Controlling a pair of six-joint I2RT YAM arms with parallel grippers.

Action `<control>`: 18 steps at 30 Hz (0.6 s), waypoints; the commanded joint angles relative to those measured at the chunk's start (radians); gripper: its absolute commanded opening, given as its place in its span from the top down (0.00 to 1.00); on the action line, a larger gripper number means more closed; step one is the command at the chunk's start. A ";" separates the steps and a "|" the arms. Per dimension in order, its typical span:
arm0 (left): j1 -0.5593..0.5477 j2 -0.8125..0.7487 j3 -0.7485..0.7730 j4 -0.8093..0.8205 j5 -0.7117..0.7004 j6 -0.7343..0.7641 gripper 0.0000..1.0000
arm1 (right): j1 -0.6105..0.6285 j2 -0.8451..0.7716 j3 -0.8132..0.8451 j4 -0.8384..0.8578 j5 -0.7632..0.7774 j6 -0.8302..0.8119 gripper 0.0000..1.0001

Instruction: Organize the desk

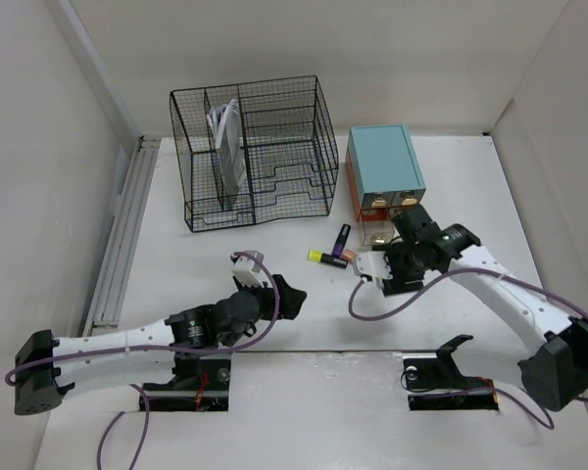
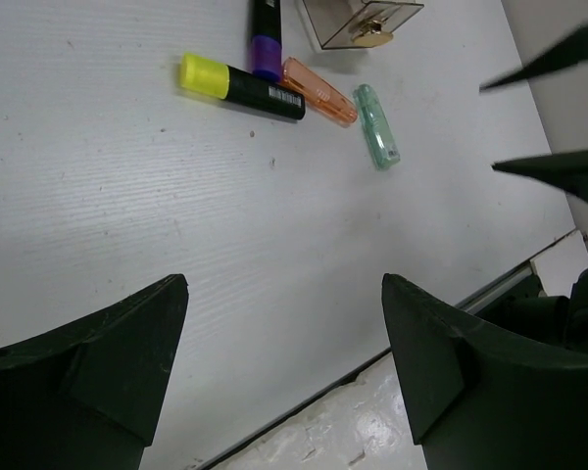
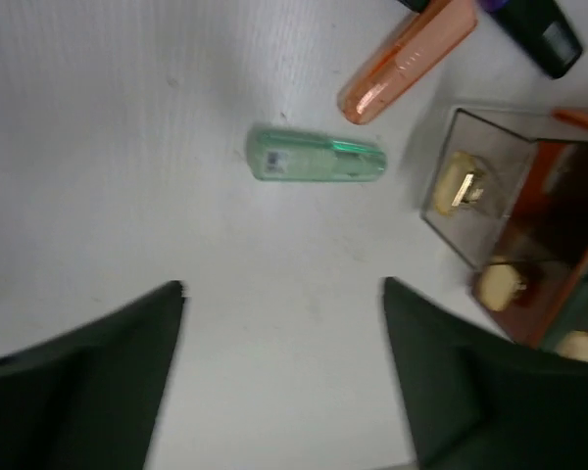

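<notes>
On the white desk lies a cluster of small items: a black highlighter with a yellow cap, a purple-capped marker, an orange translucent case and a green translucent case. My left gripper hovers open and empty over bare desk near the front edge, left of the cluster. Just right of the green case, my right gripper is open with nothing between its fingers. In the top view it hides the green case.
A black wire-mesh organizer holding papers stands at the back left. A teal drawer box sits at the back right, with a clear drawer pulled out in front of it. White walls border the desk.
</notes>
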 commanded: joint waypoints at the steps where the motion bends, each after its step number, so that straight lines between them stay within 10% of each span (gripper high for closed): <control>1: -0.005 -0.023 -0.015 0.040 -0.018 0.011 0.22 | -0.029 -0.023 0.018 -0.068 0.020 -0.364 0.01; 14: -0.014 -0.044 -0.046 0.053 0.001 -0.008 0.22 | 0.037 -0.107 -0.136 0.220 -0.003 -0.588 0.00; 18: -0.014 -0.054 -0.046 0.053 0.010 -0.017 0.22 | 0.057 -0.073 -0.146 0.242 -0.023 -0.709 0.14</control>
